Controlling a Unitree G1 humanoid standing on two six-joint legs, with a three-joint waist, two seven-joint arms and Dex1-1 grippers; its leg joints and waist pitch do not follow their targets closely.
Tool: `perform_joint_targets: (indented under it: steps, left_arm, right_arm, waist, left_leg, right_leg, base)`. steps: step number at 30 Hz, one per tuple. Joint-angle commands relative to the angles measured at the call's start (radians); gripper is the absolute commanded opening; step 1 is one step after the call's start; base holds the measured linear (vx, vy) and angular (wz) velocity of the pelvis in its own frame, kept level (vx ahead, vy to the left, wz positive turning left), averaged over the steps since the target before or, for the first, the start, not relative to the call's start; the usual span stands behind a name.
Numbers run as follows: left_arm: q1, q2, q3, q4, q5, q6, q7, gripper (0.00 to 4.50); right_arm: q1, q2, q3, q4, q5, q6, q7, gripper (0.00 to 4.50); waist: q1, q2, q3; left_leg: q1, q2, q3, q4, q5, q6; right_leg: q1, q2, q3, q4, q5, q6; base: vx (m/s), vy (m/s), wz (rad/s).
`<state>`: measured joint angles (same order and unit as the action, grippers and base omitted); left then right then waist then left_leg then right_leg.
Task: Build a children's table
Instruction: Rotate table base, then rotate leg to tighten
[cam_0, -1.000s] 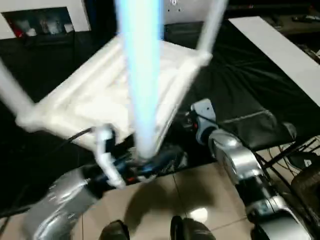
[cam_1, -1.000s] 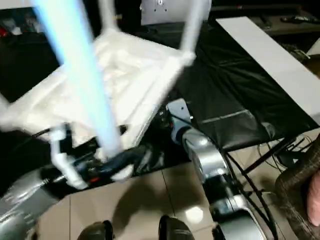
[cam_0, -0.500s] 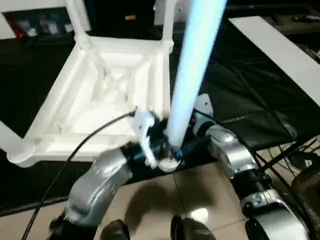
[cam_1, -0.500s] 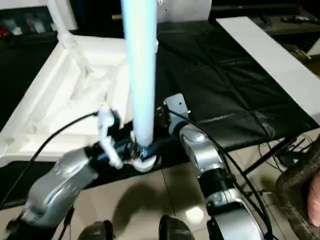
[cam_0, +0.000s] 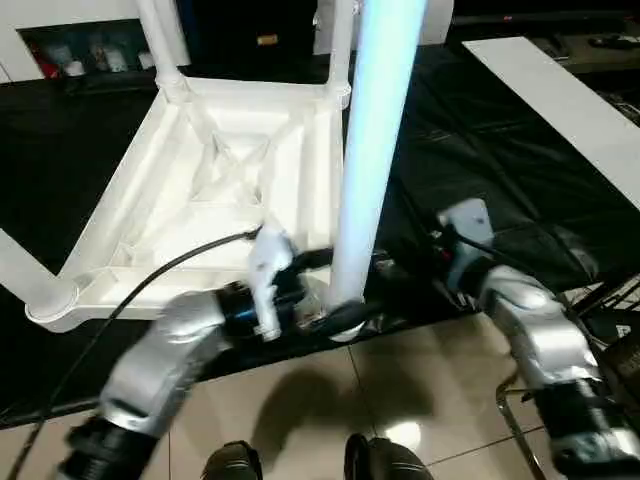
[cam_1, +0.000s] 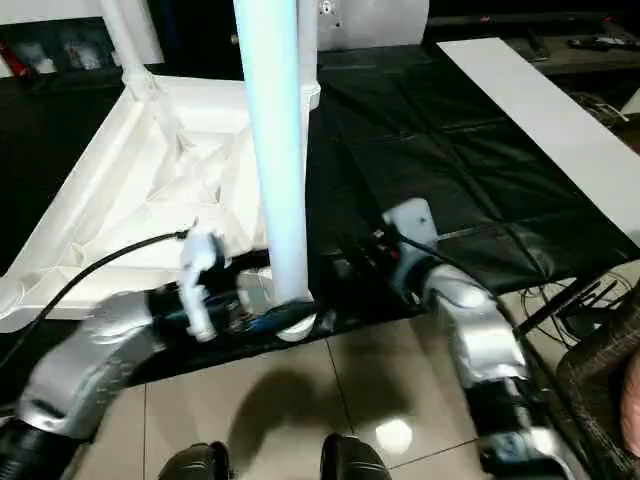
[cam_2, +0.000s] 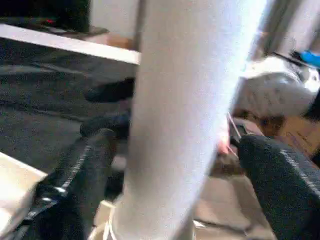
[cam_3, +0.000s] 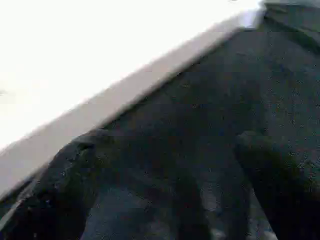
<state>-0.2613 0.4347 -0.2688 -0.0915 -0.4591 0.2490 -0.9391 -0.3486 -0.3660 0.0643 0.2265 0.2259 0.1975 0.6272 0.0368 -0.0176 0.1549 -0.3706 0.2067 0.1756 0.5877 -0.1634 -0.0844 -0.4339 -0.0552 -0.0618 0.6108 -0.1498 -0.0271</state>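
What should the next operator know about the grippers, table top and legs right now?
Left gripper: its fingers stand on either side of the near leg, open around it where it stands upright in the near corner socket.
Right gripper: open, empty, over the black cloth.
Table top: upside down on the cloth, ribs up.
Done: all four legs stand in sockets.
Left: check seating, flip upright.

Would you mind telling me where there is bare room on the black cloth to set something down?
The black cloth lies bare between the upturned table top and the white board. It is crowded at the near edge, where the left gripper stands open around the near leg, with the right gripper beside it.
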Motion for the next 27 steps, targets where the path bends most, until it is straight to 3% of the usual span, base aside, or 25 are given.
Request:
perform_joint_targets:
  steps: [1,4,13,22,27]
  left_arm:
    - [-0.026,0.082,-0.024,0.063,0.054,-0.034,-0.112,3.87]
    - [-0.071,0.144,-0.064,0.148,0.131,-0.099,-0.194,3.71]
    - [-0.238,0.18,-0.132,0.392,0.277,-0.246,-0.327,2.94]
    - [-0.311,0.15,-0.139,0.494,0.298,-0.288,-0.394,2.29]
    - [-0.319,0.148,-0.135,0.506,0.299,-0.297,-0.414,1.83]
  right_arm:
    - [0.037,-0.06,0.016,-0.095,0.04,0.036,0.108,4.5]
    - [0.074,-0.12,0.025,-0.164,0.066,0.055,0.195,4.5]
    - [0.177,-0.271,0.054,-0.38,0.186,0.172,0.416,4.5]
    - [0.215,-0.312,0.058,-0.456,0.22,0.227,0.45,4.5]
    - [0.22,-0.317,0.055,-0.465,0.223,0.237,0.453,4.5]
  waist:
    - [0.008,0.002,-0.081]
    - [0.007,0.003,-0.08]
    - [0.023,0.001,-0.088]
    - [0.03,0.0,-0.081]
    - [0.03,-0.002,-0.083]
  left_leg:
    - [0.012,0.006,-0.003,-0.066,-0.273,0.042]
    - [0.013,0.009,-0.005,-0.069,-0.272,0.043]
    - [0.005,0.012,-0.004,-0.063,-0.216,0.056]
    - [0.008,0.012,-0.007,-0.064,-0.249,0.042]
    - [0.006,0.011,-0.006,-0.063,-0.237,0.046]
  right_leg:
    - [0.061,-0.055,0.048,-0.097,-0.447,-0.099]
    - [0.059,-0.058,0.049,-0.099,-0.471,-0.081]
    - [0.068,-0.066,0.051,-0.086,-0.352,-0.149]
    - [0.062,-0.07,0.049,-0.098,-0.457,-0.123]
    - [0.063,-0.071,0.049,-0.096,-0.444,-0.124]
  base:
    - [0.0,0.0,0.0]
    - [0.0,0.0,0.0]
    - [0.0,0.0,0.0]
    - [0.0,0.0,0.0]
    - [0.0,0.0,0.0]
